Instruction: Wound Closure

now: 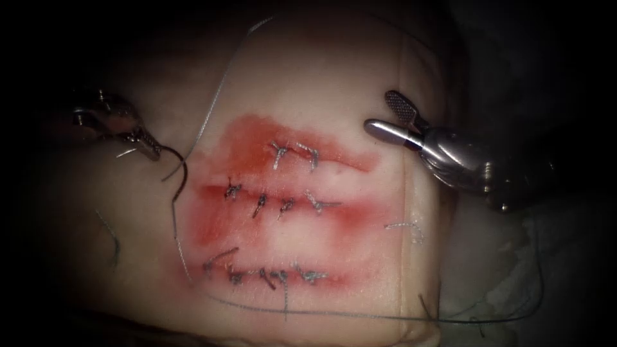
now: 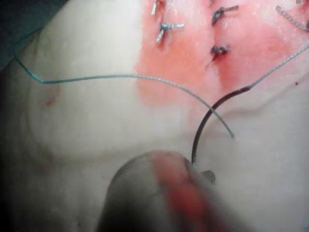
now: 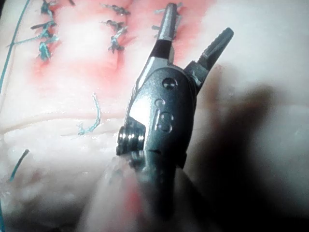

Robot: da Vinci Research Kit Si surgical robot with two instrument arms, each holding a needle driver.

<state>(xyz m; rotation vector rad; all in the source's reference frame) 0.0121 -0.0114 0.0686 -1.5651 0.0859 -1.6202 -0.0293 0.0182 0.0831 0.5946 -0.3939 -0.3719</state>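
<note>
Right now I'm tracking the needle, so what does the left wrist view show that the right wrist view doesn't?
Left wrist view: the needle, held near one end by the left hand, lying outside the tissue left of the cuts, with thread trailing from it. Right wrist view: the right hand, open and holding nothing. Both: stitches and red fluid.

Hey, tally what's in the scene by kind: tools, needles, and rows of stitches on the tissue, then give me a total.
Tools: 2, left claw holding the needle's end, right claw open, empty
Needles: 1, needle, clear of the tissue
Stitch rows: 3, top, middle, bottom
Total: 6
</note>
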